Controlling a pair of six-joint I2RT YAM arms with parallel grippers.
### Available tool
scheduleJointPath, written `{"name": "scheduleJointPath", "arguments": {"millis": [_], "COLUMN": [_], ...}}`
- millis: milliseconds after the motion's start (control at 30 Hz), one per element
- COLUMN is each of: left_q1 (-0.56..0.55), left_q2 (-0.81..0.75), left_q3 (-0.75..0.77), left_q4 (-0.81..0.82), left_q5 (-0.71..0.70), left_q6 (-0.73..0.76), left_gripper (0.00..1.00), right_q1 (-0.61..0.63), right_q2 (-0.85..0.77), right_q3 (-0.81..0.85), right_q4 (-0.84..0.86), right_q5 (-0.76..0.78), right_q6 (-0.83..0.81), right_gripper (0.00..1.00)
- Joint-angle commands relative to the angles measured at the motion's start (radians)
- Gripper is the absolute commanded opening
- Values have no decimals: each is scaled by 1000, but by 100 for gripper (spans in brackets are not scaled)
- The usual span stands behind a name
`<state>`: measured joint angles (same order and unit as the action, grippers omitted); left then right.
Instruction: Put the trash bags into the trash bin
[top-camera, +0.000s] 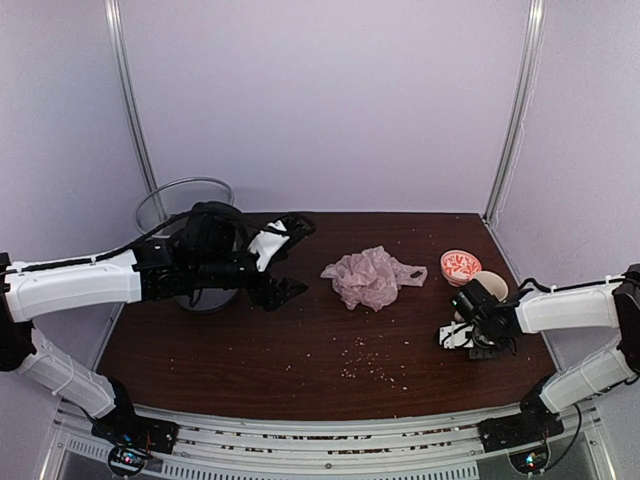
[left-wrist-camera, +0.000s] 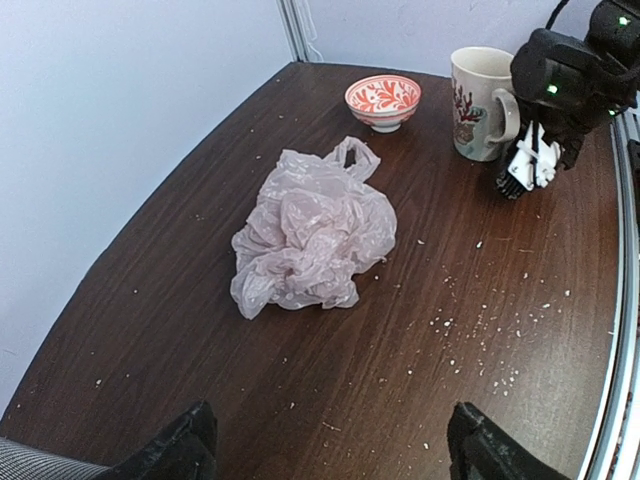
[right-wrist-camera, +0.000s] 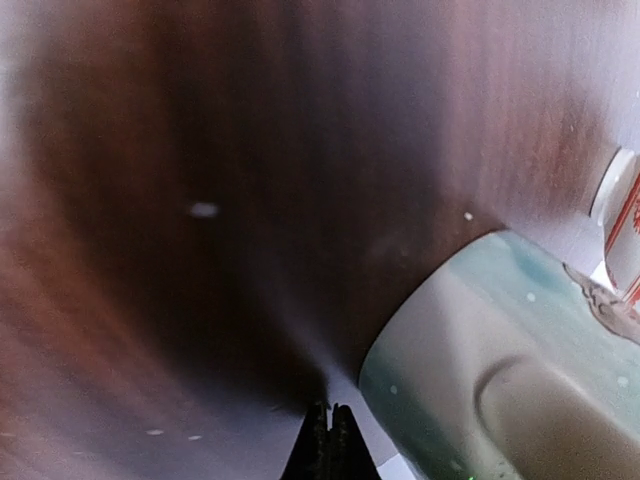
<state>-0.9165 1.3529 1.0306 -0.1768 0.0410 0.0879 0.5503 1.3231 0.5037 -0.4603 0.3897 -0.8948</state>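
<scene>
The crumpled pinkish-white trash bag (top-camera: 371, 276) lies on the dark wooden table near the middle; it also shows in the left wrist view (left-wrist-camera: 312, 234), loop handle toward the bowl. The grey see-through trash bin (top-camera: 185, 216) stands at the back left, partly hidden behind my left arm. My left gripper (top-camera: 287, 258) is open and empty, hovering between the bin and the bag, jaws wide apart, their tips at the bottom of its wrist view (left-wrist-camera: 328, 450). My right gripper (top-camera: 462, 338) is shut and empty, low on the table next to the mug (right-wrist-camera: 500, 370).
A cream patterned mug (left-wrist-camera: 480, 90) and a red-and-white bowl (left-wrist-camera: 383, 100) stand at the right, the bowl also seen from above (top-camera: 460, 265). Crumbs are scattered over the table front (top-camera: 365, 365). Walls close the back and sides.
</scene>
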Motion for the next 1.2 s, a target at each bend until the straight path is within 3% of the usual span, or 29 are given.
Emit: {"name": "scheduleJointPath", "arguments": {"millis": [0, 233, 467, 600, 767, 833, 933, 1067, 1167], "left_q1": [-17, -30, -54, -93, -96, -94, -94, -74, -55], "left_q2": [6, 31, 167, 293, 478, 561, 697, 858, 925], "left_q3": [24, 27, 133, 240, 334, 408, 526, 734, 798], "left_q4": [27, 18, -53, -80, 31, 44, 67, 34, 26], "left_q5": [13, -4, -109, -181, -194, -237, -314, -355, -432], "left_q6": [-4, 1, -84, -205, -288, -298, -295, -309, -341], "left_gripper": [80, 80, 89, 90, 91, 93, 95, 97, 96], "right_q1": [-91, -182, -131, -122, -122, -118, -109, -113, -128], "right_q2": [35, 35, -99, -105, 9, 35, 13, -88, -164], "right_q3": [31, 75, 192, 311, 446, 452, 421, 380, 351], "right_q4": [101, 95, -126, -107, -60, -39, 21, 60, 66], "right_q5": [-35, -151, -614, -822, -998, -1029, -936, -866, -839], "right_q6": [-91, -96, 34, 106, 201, 230, 284, 363, 390], "right_gripper": [0, 0, 4, 13, 14, 14, 16, 19, 20]}}
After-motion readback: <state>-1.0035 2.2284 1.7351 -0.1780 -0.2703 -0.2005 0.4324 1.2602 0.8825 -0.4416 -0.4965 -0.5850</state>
